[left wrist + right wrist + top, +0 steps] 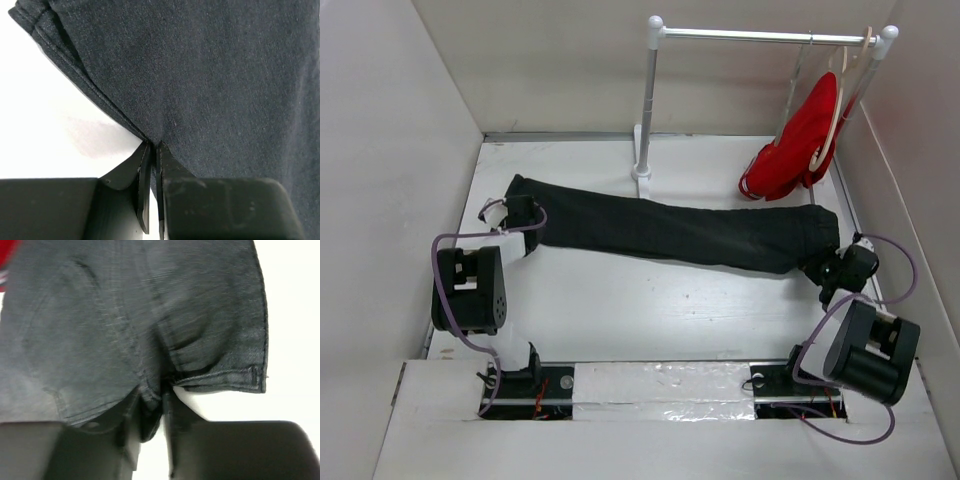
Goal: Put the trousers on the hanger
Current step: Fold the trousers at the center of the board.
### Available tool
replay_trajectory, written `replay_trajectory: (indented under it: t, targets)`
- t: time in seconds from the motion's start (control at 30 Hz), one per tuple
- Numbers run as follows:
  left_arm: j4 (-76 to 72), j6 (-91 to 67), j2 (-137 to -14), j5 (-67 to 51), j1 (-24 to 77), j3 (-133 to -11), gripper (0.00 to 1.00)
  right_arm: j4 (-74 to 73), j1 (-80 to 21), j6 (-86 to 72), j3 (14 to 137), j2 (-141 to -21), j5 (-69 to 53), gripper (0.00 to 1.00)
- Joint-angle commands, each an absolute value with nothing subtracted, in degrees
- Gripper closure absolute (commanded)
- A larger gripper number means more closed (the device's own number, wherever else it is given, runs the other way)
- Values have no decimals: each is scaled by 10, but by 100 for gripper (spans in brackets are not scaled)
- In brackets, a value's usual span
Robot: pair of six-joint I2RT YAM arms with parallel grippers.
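No text, label, brand mark, number or sign can be read in any view. The trousers (670, 232) show plain black fabric with seams and stitching only. No readable tag shows on the seamed edge in the left wrist view or on the stitched band in the right wrist view.
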State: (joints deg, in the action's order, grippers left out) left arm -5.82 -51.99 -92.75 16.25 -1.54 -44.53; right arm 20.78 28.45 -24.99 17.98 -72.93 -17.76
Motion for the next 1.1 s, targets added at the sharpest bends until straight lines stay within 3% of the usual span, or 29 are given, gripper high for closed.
replay_trajectory:
  t: [0.0,0.1,0.37,0.47,0.53,0.57,0.6,0.7,0.73,0.9,0.97,1.0,1.07]
  targets:
    - [-36,-506,-933,182,-27,-483,100,179,295,-239,171,-649,-133,86]
    - [-19,-507,-911,192,-33,-482,100,90,309,-214,176,-543,-92,92]
    - [63,-507,-799,245,-50,-420,100,-60,353,-157,173,-405,-114,88]
    - [88,-530,-727,247,-50,-372,100,-115,393,-121,177,-367,-150,79]
    - [85,-531,-663,257,-50,-344,100,-163,422,-102,189,-327,-170,46]
    - [78,-536,-647,254,-50,-322,96,-167,427,-85,192,-316,-174,32]
    - [71,-534,-623,238,-50,-316,64,-186,427,-84,196,-306,-170,10]
    - [58,-523,-620,222,-50,-324,25,-178,433,-89,192,-309,-171,0]
    - [62,-510,-622,214,-50,-336,23,-178,439,-88,193,-320,-171,0]
    - [26,-492,-602,165,-50,-359,24,-127,460,-105,169,-401,-196,0]
    - [-15,-481,-595,149,-11,-352,31,-80,465,-126,151,-420,-220,0]
    - [-28,-480,-591,140,3,-348,36,-18,465,-132,143,-446,-241,0]
    - [-72,-481,-592,109,58,-332,60,-6,465,-139,143,-477,-275,0]
